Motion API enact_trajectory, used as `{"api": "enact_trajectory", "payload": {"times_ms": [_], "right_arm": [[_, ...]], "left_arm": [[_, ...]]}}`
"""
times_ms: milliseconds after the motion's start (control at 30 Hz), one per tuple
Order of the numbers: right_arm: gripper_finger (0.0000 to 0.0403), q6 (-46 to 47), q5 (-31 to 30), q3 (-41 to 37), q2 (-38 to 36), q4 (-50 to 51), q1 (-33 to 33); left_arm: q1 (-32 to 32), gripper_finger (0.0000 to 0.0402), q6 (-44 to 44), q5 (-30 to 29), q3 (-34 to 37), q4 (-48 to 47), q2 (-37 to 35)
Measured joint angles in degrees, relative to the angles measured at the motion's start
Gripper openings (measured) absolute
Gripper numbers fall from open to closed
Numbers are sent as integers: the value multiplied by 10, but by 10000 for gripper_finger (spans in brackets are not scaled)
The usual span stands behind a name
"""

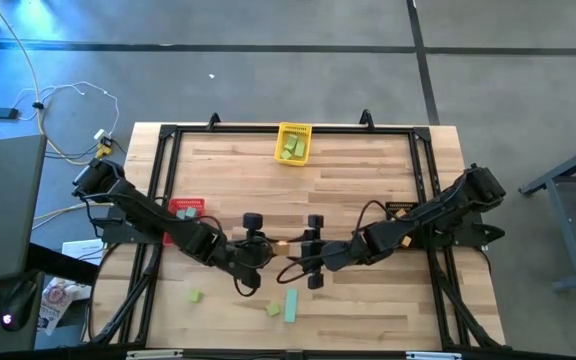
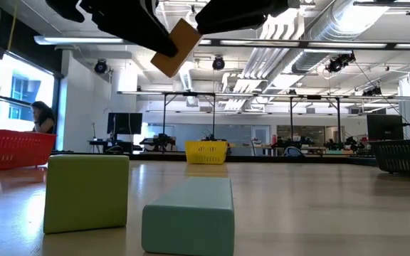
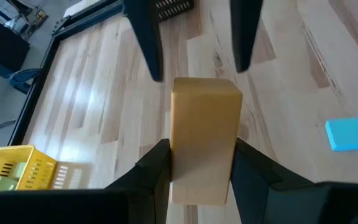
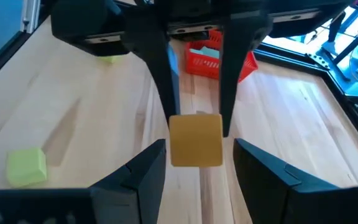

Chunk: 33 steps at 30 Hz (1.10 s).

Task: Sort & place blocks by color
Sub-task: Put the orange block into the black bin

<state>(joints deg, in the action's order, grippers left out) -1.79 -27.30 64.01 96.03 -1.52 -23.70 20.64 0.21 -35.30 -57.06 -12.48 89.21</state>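
Observation:
An orange bar block [image 1: 281, 243] hangs in mid-air between my two grippers, seen high in the low view [image 2: 180, 46]. My left gripper [image 1: 268, 248] [image 3: 201, 155] is shut on it. My right gripper [image 1: 298, 248] [image 4: 197, 155] faces it from the right, open, its fingers [image 3: 145, 37] standing on either side of the block's free end without touching. Two light green blocks [image 1: 196, 296] [image 1: 273, 310] and a teal bar [image 1: 291, 305] lie flat on the table near its near edge. My left gripper pinches the orange block between its two fingers [image 3: 154, 168] on its two long side faces [image 3: 182, 155]. It comes slanting down from the table's left, fingers along the bar. The block is lifted clear of the table, its free end [image 4: 196, 140] pointing at the right gripper.
A yellow bin [image 1: 293, 142] with green blocks sits at the far edge. A red bin [image 1: 186, 208] holding teal blocks [image 4: 207, 53] sits at the left. A black bin [image 2: 404, 153] stands at the right. A black frame rail [image 1: 168, 135] borders the table.

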Motion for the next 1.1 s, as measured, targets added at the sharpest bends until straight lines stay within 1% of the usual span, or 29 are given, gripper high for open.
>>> {"api": "enact_trajectory", "payload": {"times_ms": [167,467,533,667,700,800,933,1100], "right_arm": [[174,-12,7,0,0,0,4],[172,-17,-3,0,0,-14,9],[160,-22,0,0,0,-18,9],[110,-21,4,0,0,-17,9],[103,-21,4,0,0,-17,9],[103,-14,4,0,0,-17,9],[103,6,-11,-1,0,-16,9],[103,43,-30,-1,0,-6,10]], "left_arm": [[0,104,0,-1,0,36,0],[0,106,0,-5,0,88,0],[0,107,0,-5,0,90,0],[-4,120,-8,-5,0,91,0],[-5,124,-13,-5,0,90,0],[-10,133,-21,-1,0,90,0],[-15,144,-23,-1,0,88,0],[-23,162,-56,-6,0,80,0]]}}
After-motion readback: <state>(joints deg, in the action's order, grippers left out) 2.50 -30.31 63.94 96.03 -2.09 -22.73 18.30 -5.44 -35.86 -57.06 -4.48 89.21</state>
